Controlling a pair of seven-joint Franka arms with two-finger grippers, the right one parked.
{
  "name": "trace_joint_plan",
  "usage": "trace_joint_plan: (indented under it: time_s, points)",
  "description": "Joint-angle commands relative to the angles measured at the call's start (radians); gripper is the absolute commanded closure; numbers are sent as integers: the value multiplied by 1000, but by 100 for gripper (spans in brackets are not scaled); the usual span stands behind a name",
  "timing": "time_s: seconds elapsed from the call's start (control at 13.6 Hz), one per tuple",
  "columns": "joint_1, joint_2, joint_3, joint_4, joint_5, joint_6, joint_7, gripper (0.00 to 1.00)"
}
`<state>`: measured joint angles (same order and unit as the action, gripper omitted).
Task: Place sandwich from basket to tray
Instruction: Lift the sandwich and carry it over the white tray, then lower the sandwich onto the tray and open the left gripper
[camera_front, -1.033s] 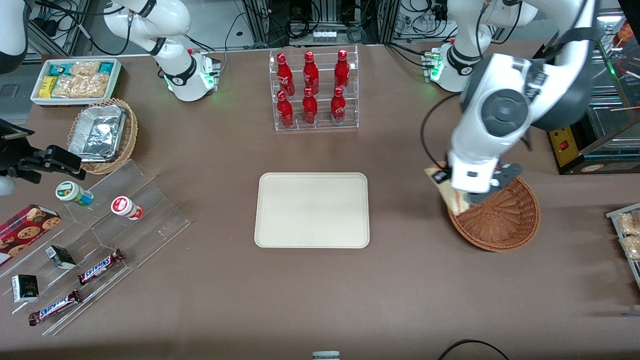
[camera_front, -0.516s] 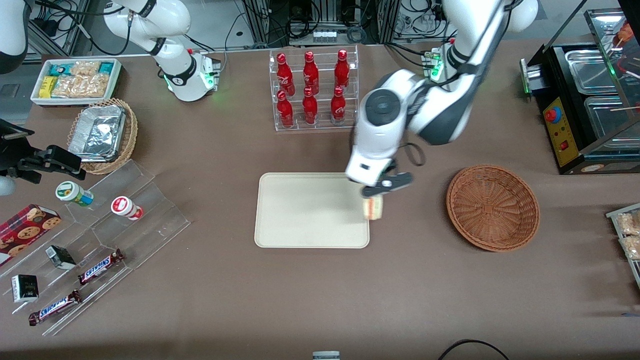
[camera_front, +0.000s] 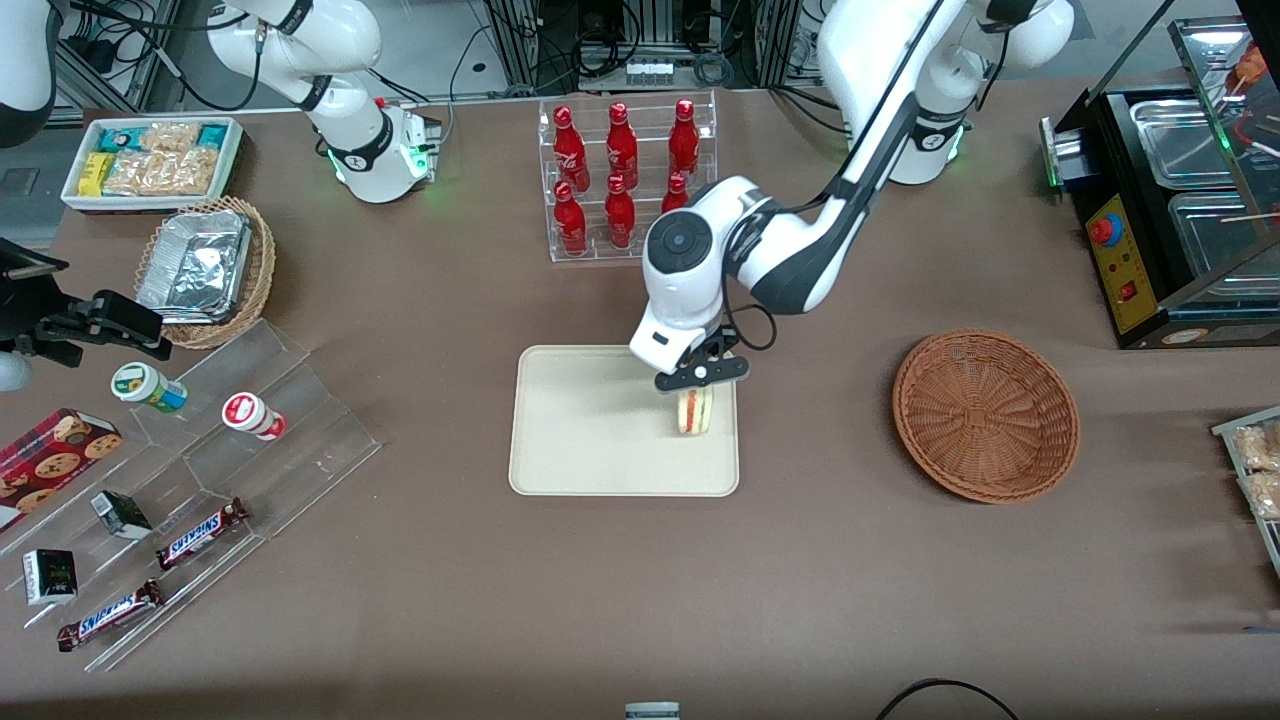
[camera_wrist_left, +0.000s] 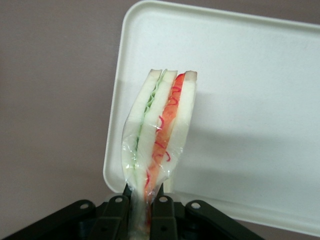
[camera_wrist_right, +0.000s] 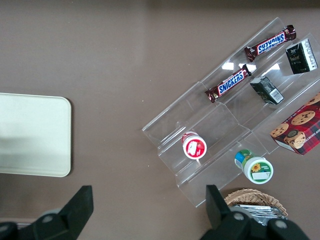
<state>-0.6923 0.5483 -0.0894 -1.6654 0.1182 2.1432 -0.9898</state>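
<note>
Sandwich (camera_front: 695, 411) hung in my tool (camera_front: 700, 377), its wrapped end pinched between the two black fingers (camera_wrist_left: 116, 215), cut edge showing green filling beside one bread slice and red-orange beside the other. I took the tray (camera_front: 600, 430) as my landmark. From the front camera the sandwich sat over the tray, just inside the edge nearest the working arm's end of the counter (camera_front: 640, 580), roughly midway along that edge. I could not tell from either view whether its lower tip touched the tray surface or hung just above it. In the wrist view the sandwich (camera_wrist_left: 159, 135) lay partly over the tray (camera_wrist_left: 250, 110) near one rounded corner, partly over bare counter, with clear film visible around the bread. The tool (camera_wrist_left: 141, 217) was closed narrowly on that film-wrapped end.

The basket (camera_front: 986, 415) stood on the counter well apart from the tray, toward the working arm's end, with nothing in it. A rack of red bottles (camera_front: 625, 180) stood farther from the front camera than the tray.
</note>
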Motion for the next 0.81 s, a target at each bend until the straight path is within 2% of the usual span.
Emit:
trace_joint_plan:
  time_s: [0.0, 0.44, 0.52, 0.59, 0.66, 0.74]
  points:
    - [-16, 60, 14, 36, 21, 55, 5, 89]
    - [-15, 131, 17, 85, 49, 92, 7, 89]
    - [-15, 136, 17, 90, 51, 92, 5, 86]
    - [-15, 136, 17, 90, 52, 92, 2, 55]
    - [-13, 134, 19, 90, 52, 92, 6, 1]
    - [-9, 127, 20, 93, 52, 86, 0, 0]
